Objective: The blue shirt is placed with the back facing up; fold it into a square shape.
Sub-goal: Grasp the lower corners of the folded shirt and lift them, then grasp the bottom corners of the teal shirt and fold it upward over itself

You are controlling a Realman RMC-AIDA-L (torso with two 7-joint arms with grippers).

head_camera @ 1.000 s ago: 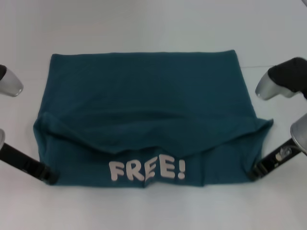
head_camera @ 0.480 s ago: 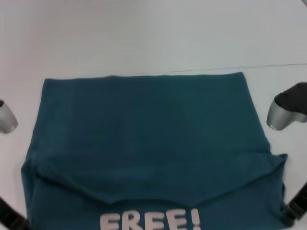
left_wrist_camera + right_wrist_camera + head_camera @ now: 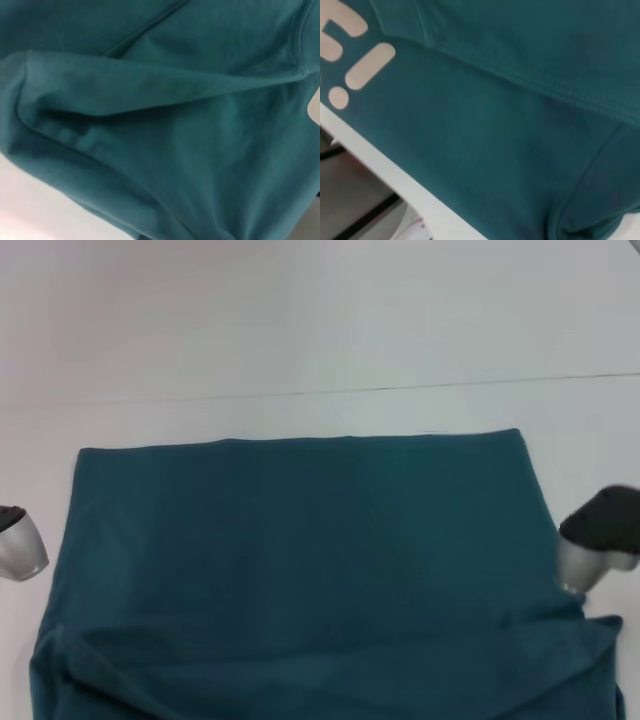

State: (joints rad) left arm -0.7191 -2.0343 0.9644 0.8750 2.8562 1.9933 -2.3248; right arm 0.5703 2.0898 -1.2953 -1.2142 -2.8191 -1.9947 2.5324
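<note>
Teal-blue knit fabric fills the lower half of the head view: the blue shirt [image 3: 300, 570] lies spread on a white table [image 3: 320, 340], its far edge straight and level, and a folded-over layer makes a soft ridge near the bottom of the view. Compared with half a second ago, the shirt sits lower in the head view, the printed white lettering has dropped out of sight below the bottom edge, and more bare table shows beyond the cloth. The silver and black arm parts at both sides also appear lower than before.

A silver part of the left arm [image 3: 20, 545] shows at the left edge, just off the shirt's side. A black and silver part of the right arm [image 3: 598, 540] sits at the right edge, beside the shirt's near right corner. Both arms are most likely holding cloth, but whether their jaws are wide or narrow cannot be told.

The right wrist view shows white lettering [image 3: 355, 55] on the shirt, a stitched hem and the table edge.
</note>
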